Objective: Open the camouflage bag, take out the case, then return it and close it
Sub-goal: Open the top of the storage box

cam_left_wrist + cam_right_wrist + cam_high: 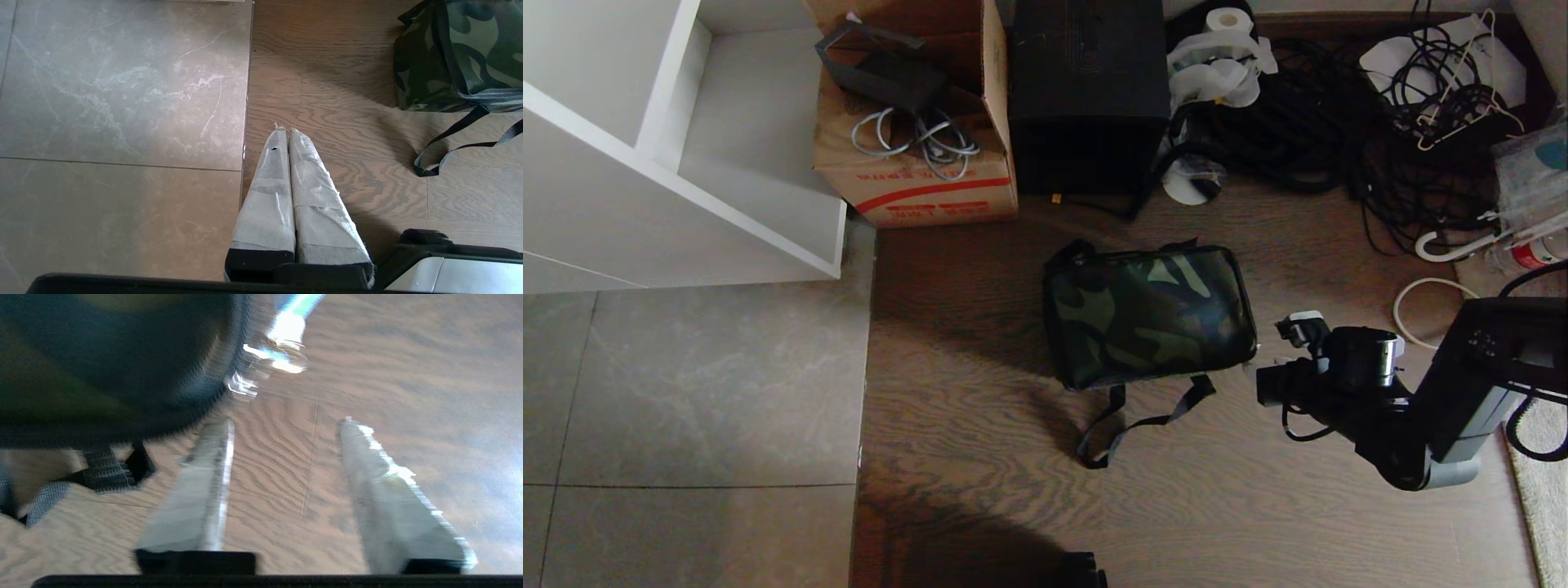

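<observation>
Right wrist view: right gripper [286,424] fingers spread, nothing between them but floor, and the bag's white zip pull [282,347] sits just ahead, at the corner of the camouflage bag [110,363]. From the head camera the bag [1147,314] lies closed on the wood floor with its long axis running across, right gripper [1270,359] just off its right end so that arm is clearly nearer; straps [1143,416] trail on the near side, out of the path. Left gripper [284,130] is pressed together, parked over the floor seam well clear; cardboard box [915,122], black box [1086,90] and cable pile [1380,122] sit beyond the bag, case not visible.
</observation>
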Robot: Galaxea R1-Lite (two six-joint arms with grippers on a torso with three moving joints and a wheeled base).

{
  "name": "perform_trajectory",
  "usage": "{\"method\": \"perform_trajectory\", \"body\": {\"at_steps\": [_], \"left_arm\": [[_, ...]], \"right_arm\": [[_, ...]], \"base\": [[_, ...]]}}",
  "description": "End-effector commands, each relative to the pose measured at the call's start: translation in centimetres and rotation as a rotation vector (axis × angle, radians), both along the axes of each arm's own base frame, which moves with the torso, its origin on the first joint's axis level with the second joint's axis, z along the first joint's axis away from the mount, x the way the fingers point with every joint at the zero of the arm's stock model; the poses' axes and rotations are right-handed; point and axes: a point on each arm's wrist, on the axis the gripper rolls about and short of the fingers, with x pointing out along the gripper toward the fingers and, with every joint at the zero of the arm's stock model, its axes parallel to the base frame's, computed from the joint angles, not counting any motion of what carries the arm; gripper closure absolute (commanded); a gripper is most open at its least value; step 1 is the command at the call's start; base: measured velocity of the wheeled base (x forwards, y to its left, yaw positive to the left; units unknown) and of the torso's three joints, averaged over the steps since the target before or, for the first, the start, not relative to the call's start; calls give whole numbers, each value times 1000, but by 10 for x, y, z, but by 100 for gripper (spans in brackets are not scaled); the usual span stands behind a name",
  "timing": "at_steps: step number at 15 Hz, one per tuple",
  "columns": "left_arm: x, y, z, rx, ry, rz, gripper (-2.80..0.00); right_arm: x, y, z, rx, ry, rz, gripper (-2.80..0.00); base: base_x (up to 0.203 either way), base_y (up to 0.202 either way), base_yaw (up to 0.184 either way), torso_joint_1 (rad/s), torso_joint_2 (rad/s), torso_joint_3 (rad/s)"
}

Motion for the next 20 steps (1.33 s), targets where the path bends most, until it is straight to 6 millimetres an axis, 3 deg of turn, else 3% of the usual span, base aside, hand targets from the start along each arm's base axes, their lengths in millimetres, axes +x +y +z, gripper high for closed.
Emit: {"method": "perform_trajectory", "body": {"at_steps": [1, 6, 9, 14, 17, 20], "left_arm": [[1, 0, -2, -1, 8, 1, 0], [1, 0, -2, -1, 7, 1, 0], [1, 0, -3, -1, 9, 1, 0], [1, 0, -3, -1, 9, 1, 0], [1, 0, -3, -1, 9, 1, 0], [1, 0, -3, -1, 9, 1, 0]], "right_arm": [[-12, -6, 5, 21, 23, 7, -280], [-20, -42, 14, 246, 109, -138, -280], [-12, -45, 11, 570, 185, -295, -280], [11, -49, 16, 937, 299, -635, -280], [29, -52, 18, 987, 305, -753, -280], [48, -49, 37, 1109, 314, -835, -280]], "base": [[0, 0, 0, 0, 0, 0], [0, 0, 0, 0, 0, 0], [0, 0, 0, 0, 0, 0], [0, 0, 0, 0, 0, 0], [0, 0, 0, 0, 0, 0], [0, 0, 0, 0, 0, 0]]}}
